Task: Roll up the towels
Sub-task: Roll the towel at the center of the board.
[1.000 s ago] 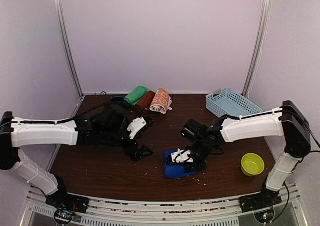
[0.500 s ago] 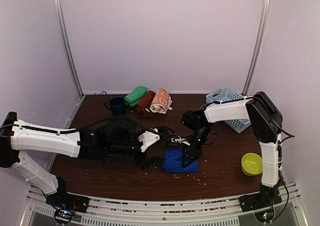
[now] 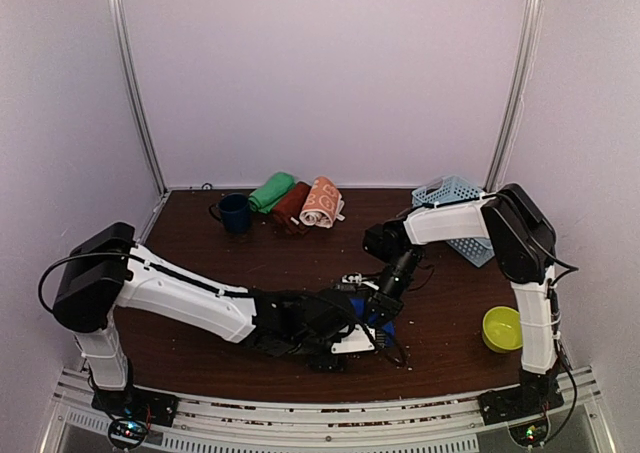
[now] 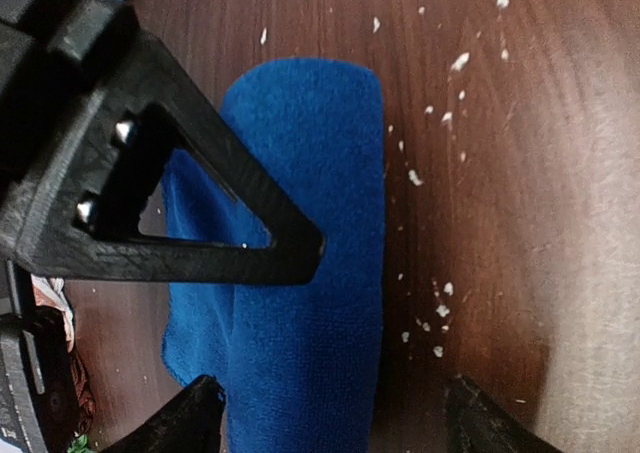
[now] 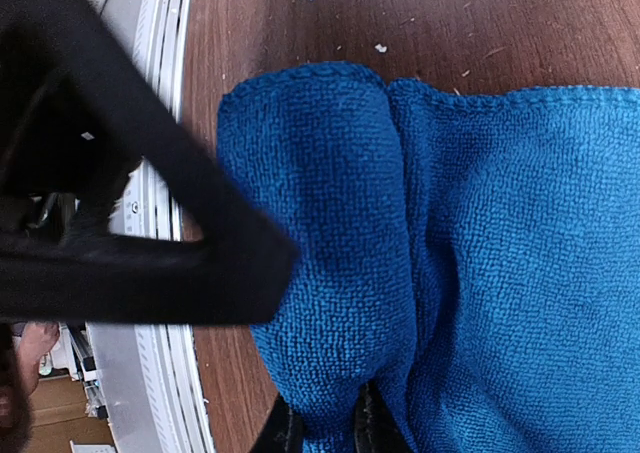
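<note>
Seen from above, most of the blue towel [image 3: 376, 311] is hidden under the two arms that meet over it, and only a few blue patches show. It lies on the worktop [image 3: 180, 235] among pale crumbs [image 4: 440, 313].

In the left wrist view, the towel's lower end runs out of the picture. A black triangular finger [image 4: 150, 261] crosses its left part; we take this to be the other arm's finger, though the view is too close to be sure. In the right wrist view, the towel's right side is cut off by the frame, and a dark blurred shape covers the upper left.

The left hand [image 4: 335, 428] is spread wide. One tip is at the blue towel's left edge and the other is over bare wood to its right, and neither grips anything. The right hand [image 5: 325, 428] is nearly closed, pinching the towel's rolled edge between its tips.

Well beyond the blue towel, by the back wall, the green towel [image 3: 271, 190], maroon towel [image 3: 291, 205] and orange towel [image 3: 322, 202] lie rolled and touching. A navy mug [image 3: 235, 214] stands just beside them. To the right of the blue towel are a yellow-green bowl [image 3: 504, 328] and, farther back, a basket [image 3: 448, 195] partly hidden by the right arm.
</note>
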